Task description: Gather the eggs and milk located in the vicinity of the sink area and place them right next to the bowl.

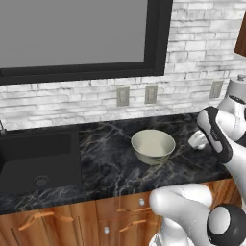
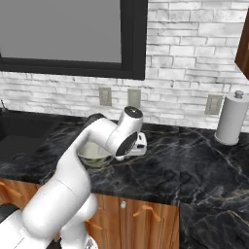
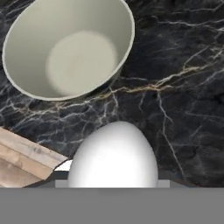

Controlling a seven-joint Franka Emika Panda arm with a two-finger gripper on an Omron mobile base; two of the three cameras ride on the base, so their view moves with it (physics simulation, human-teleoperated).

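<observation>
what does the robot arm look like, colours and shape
The arm is glossy white, built of thick rounded tube segments with bulbous elbows. Its joints are dark, showing as black bands and round grey-black end caps. The white claw is small and boxy. No cables are visible.

No text, label, brand, number or sign can be read anywhere. The bowl [image 3: 65,46], the egg [image 3: 113,155], the paper-towel roll [image 2: 231,119], the wall outlets [image 1: 123,96] and the bench [image 1: 105,163] all carry plain surfaces with no lettering.
</observation>
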